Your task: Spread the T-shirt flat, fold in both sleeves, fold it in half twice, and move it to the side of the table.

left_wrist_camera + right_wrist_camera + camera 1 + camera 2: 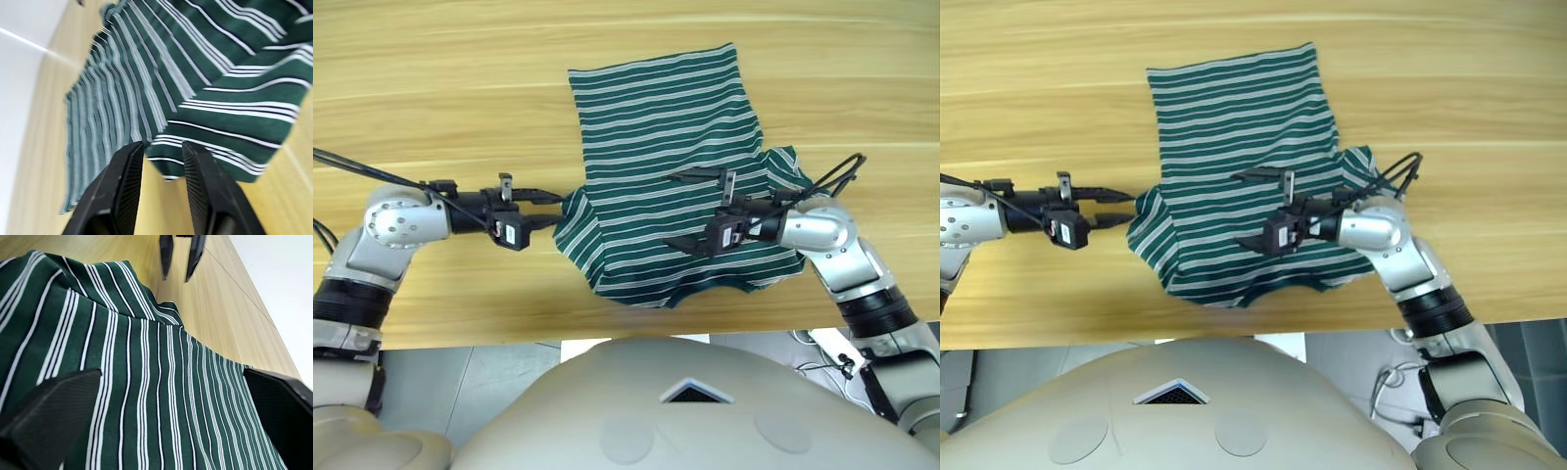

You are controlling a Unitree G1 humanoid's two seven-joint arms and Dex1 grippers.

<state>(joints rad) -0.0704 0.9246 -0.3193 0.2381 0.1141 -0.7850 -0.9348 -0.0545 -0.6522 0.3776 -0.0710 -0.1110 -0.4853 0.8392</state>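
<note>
A green T-shirt (656, 137) with white stripes lies in the middle of the wooden table (431, 88), its straight hem at the far side and its near part rumpled. My left gripper (560, 209) is low at the shirt's left edge, open by a narrow gap, with the cloth edge just beyond its tips (164, 147). My right gripper (669, 211) hovers over the shirt's near right part, its fingers wide open and nothing between them (171, 374). A bunched fold of cloth (785, 164) lies beside the right wrist.
Bare wood stretches left and right of the shirt and behind it. The table's near edge (460, 343) runs close below both arms. In the right wrist view the left gripper (181, 254) shows farther off, past the shirt.
</note>
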